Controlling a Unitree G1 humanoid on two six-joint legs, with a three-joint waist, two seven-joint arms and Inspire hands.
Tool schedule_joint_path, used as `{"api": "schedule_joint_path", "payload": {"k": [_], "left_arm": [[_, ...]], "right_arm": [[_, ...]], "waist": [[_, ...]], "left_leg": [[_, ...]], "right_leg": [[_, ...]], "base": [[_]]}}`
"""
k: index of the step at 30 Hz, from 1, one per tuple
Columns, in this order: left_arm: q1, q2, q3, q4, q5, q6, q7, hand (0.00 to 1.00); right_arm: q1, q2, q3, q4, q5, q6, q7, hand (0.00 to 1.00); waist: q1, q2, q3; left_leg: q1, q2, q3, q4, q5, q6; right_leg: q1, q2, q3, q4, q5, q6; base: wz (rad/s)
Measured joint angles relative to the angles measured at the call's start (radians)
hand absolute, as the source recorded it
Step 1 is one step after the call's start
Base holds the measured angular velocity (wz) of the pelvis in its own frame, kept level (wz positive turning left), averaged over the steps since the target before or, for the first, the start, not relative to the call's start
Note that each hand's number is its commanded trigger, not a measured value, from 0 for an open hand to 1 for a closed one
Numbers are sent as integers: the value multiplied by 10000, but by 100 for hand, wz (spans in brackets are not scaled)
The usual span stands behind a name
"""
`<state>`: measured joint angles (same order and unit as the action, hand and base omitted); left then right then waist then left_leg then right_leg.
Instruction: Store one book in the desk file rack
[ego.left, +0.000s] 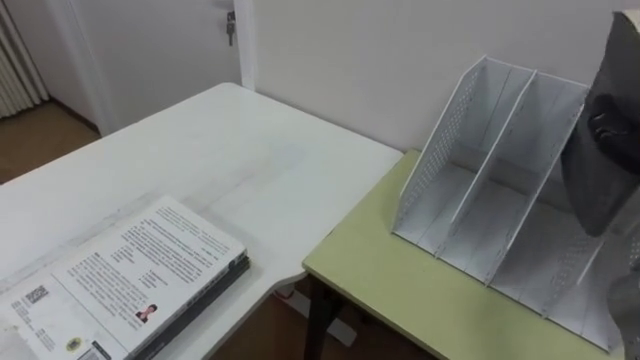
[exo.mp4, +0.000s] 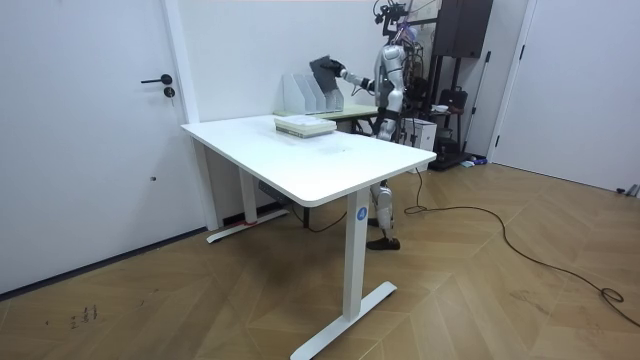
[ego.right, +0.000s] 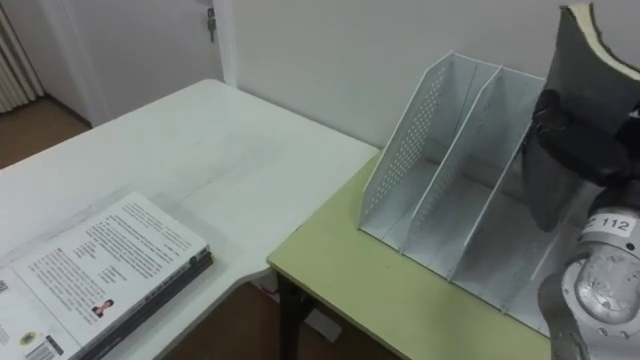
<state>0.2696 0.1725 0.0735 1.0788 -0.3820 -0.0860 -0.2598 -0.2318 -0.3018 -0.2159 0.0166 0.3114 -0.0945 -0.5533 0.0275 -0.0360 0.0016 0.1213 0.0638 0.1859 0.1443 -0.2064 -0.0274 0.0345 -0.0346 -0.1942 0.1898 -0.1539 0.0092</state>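
Black fingers of the right hand (ego.right: 572, 128) are curled round a dark grey book (ego.right: 590, 55), clamping it about halfway up its near edge; the book stands nearly upright in that grip, leaning a little, with a cream strip of page edge showing at its top corner above the hand.

Just below and to the left of the hand sits the white perforated file rack (ego.right: 440, 170), its slanted dividers open towards the robot; the book's lower end hangs over the rack's compartments nearest the hand, and I cannot tell whether it touches them or has entered one.

Under the hand and the rack lies the pale green table (ego.right: 350, 280); the rack stands at its back, close to the white wall (ego.right: 330, 50).

Farther left of the hand, the white desk (ego.right: 190, 150) butts against the green table; well apart from the hand, at the desk's near left, lies a pile of books (ego.right: 105, 265) with a white printed cover on top.

Seen from the room, the robot stands beyond the white desk by the green table, its right arm stretched towards the rack; a white door (exo.mp4: 90, 120) is off at the room view's left.
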Motion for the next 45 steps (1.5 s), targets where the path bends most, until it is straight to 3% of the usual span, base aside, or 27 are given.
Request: {"api": "schedule_joint_path", "payload": {"k": [7, 34, 40, 45], "left_arm": [[0, -4, -48, 1, 2, 4, 91, 0], [-6, 0, -152, 2, 0, -68, 145, 0], [10, -35, -35, 58, 3, -64, 122, 0], [53, 2, 50, 32, 20, -68, -183, 0]], "right_arm": [[-2, 2, 75, 58, 2, -1, -7, 0], [0, 1, 95, 48, 3, -171, -64, 0], [38, 2, 106, -536, -1, -170, 357, 0], [62, -1, 181, -1536, 1076, -156, 2023, 0]], "waist": [[34, 28, -29], [40, 79, 5], [44, 79, 5], [37, 78, 12]], "left_leg": [[23, 2, -7, 1, 0, 0], [32, 4, 8, 1, 0, 0], [63, 4, -15, 0, 0, 0], [47, 9, -2, 5, -1, -1]], "right_leg": [[22, 2, -3, -7, 1, -1], [18, 4, 5, 4, 6, -9], [28, 4, 30, 53, 6, -9], [-4, -3, 32, 119, 6, -8]], "base": [[0], [0], [-1], [0]]}}
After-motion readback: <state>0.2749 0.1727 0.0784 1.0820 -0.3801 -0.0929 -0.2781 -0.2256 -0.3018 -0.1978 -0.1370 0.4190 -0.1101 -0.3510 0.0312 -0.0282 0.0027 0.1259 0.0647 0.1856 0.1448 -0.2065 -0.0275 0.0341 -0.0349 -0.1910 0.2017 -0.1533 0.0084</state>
